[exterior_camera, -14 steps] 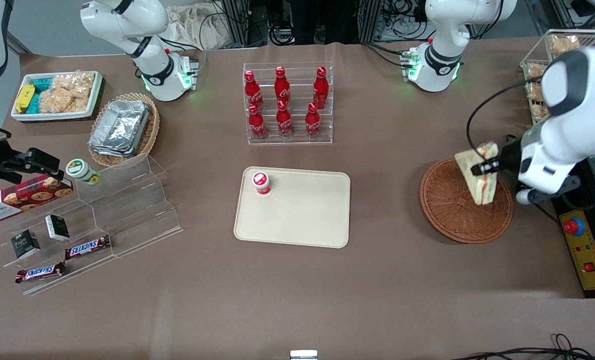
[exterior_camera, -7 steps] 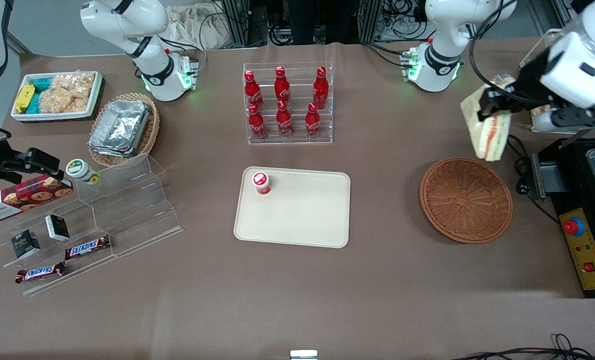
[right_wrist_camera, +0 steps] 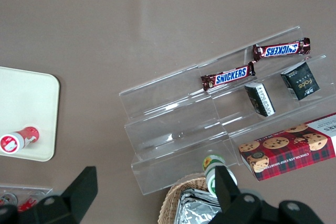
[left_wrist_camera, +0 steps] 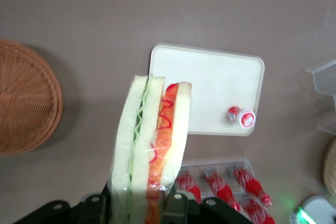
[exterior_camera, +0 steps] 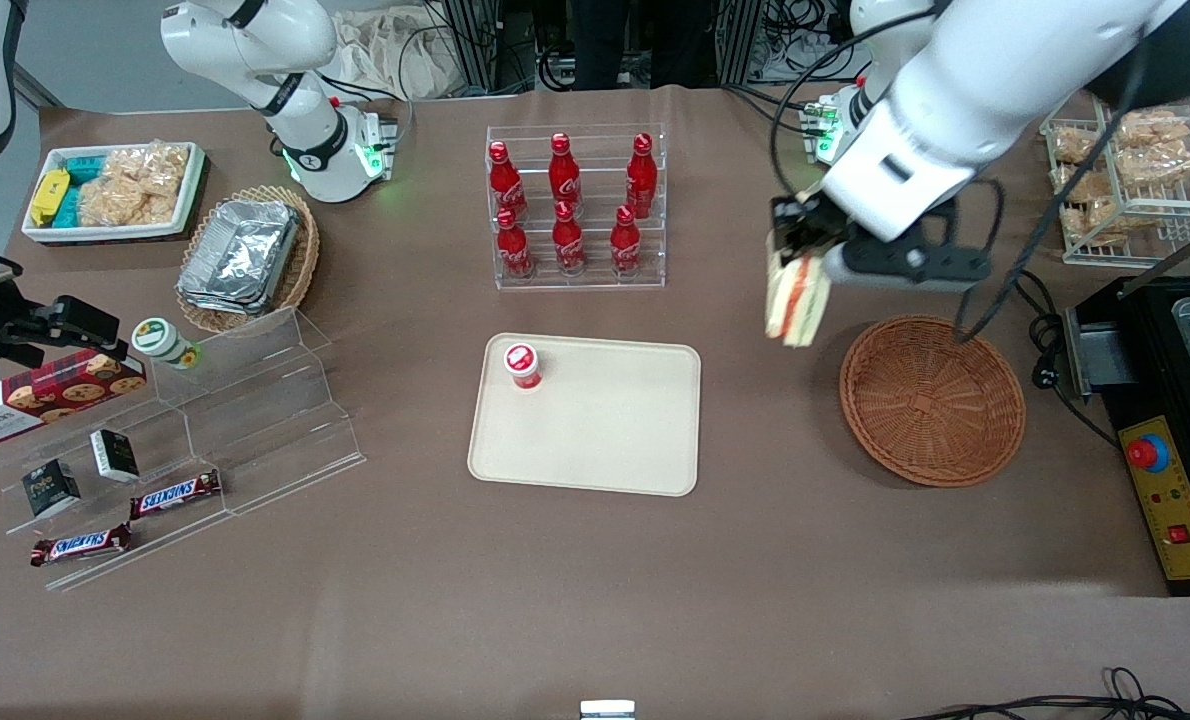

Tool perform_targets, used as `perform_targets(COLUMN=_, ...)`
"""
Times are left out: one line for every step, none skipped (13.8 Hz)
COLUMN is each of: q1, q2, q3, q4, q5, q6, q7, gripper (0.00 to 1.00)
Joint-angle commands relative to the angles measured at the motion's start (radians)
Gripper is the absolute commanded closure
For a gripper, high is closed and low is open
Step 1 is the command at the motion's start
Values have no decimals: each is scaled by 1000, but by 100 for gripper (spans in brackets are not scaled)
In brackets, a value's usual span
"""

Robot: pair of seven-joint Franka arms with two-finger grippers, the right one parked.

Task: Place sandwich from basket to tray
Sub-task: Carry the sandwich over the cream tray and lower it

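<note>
My gripper (exterior_camera: 795,245) (left_wrist_camera: 140,203) is shut on the sandwich (exterior_camera: 795,300) (left_wrist_camera: 152,135), a white-bread wedge with red, orange and green layers that hangs point down in the air. It hovers over bare table between the round reddish-brown basket (exterior_camera: 932,400) (left_wrist_camera: 23,103) and the beige tray (exterior_camera: 605,440) (left_wrist_camera: 210,85). Nothing lies in the basket. On the tray a small red-capped bottle (exterior_camera: 522,365) (left_wrist_camera: 241,117) stands near one corner.
A clear rack of red cola bottles (exterior_camera: 575,210) stands farther from the front camera than the tray. A wire rack of snack bags (exterior_camera: 1135,170) and a black appliance (exterior_camera: 1185,400) sit at the working arm's end. Acrylic steps (exterior_camera: 185,440) with snacks lie toward the parked arm's end.
The gripper lifted the sandwich out of the basket, rose, then swung sideways toward the tray. The basket now holds nothing.
</note>
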Motion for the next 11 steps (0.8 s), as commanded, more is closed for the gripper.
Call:
perform_targets(q1=-106, q2=192, q3=-6, q4=44, q5=113, q6=87, q7=-124, gripper=62)
perform_targets(q1=-139, q2=261, q3=-6, q4=43, q5=163, q6=151, q7=-167, gripper=62)
perform_targets(q1=-160, q2=332, q3=-6, q4=44, q5=188, q6=217, q7=-201, gripper=63)
perform_targets(q1=-171, q2=389, q3=-4, q4=46, q5=191, q6=280, q7=-222, gripper=63)
perform_targets(q1=-171, q2=442, q3=-4, q4=44, q5=191, q6=341, q7=-226, gripper=63)
perform_targets(q1=-173, q2=488, q3=-4, q4=43, q5=193, q6=396, q7=-227, gripper=63)
perform_targets(q1=-173, q2=534, q3=-4, q4=44, q5=193, q6=438, q7=-229, gripper=63)
perform_targets(q1=-171, q2=574, q3=-1, q4=48, q5=188, q6=473, q7=-230, gripper=63)
perform_targets(q1=-168, q2=604, q3=0, q4=45, q5=187, q6=496, q7=-244, gripper=63)
perform_targets(q1=-165, q2=616, q3=0, q4=41, q5=184, q6=501, q7=-262, gripper=63)
perform_targets(q1=-165, q2=633, q3=0, q4=41, q5=182, q6=503, q7=-305, gripper=63)
